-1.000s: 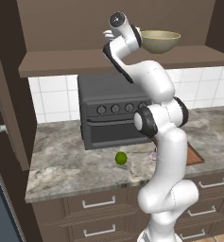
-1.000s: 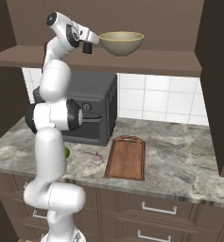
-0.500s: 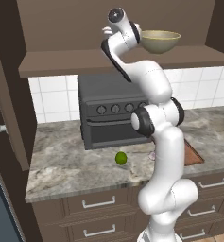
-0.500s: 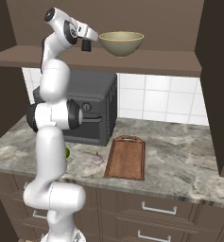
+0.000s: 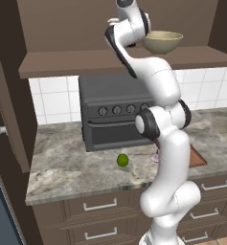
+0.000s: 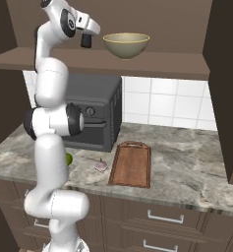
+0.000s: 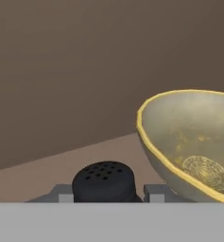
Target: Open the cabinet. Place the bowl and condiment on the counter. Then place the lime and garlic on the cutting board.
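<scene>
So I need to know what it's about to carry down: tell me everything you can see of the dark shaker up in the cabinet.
The shaker is small, near-black and matte, a short cylinder with a rounded top dotted with small holes. It stands upright over the brown cabinet shelf, left of the big olive bowl in the right base view and apart from it. The claw is shut on it: a grey finger shows on each side.

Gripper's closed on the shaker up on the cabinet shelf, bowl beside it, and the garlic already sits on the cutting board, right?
Not quite. In the right base view the garlic lies on the counter, left of the cutting board, apart from it. The gripper is around the shaker, bowl beside it.
</scene>
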